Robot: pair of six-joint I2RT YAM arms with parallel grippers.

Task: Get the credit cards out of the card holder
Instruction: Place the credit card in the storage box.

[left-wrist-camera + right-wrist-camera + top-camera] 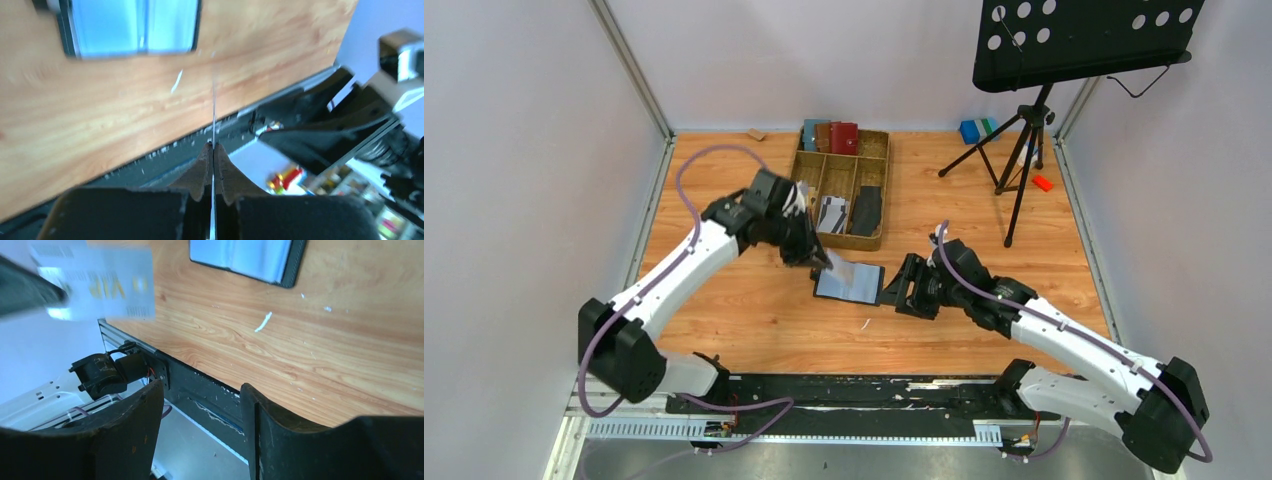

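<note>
The card holder (849,282) lies open on the wooden table, black with grey-blue sleeve pages; it also shows in the left wrist view (132,25) and the right wrist view (245,260). My left gripper (821,264) hovers at its left edge, shut (213,146) on one of the credit cards (214,107), seen edge-on as a thin line. The same card (100,285), whitish with "VIP" printed on it, hangs above the table in the right wrist view. My right gripper (894,290) stands open (200,387) just right of the holder, nothing between its fingers.
A wooden divided tray (879,150) sits behind the holder with wallets (832,136), loose cards (831,213) and a black flat piece (866,210). A music stand tripod (1022,150) stands at back right, with blue blocks (974,130) and a red piece (1042,182) near it.
</note>
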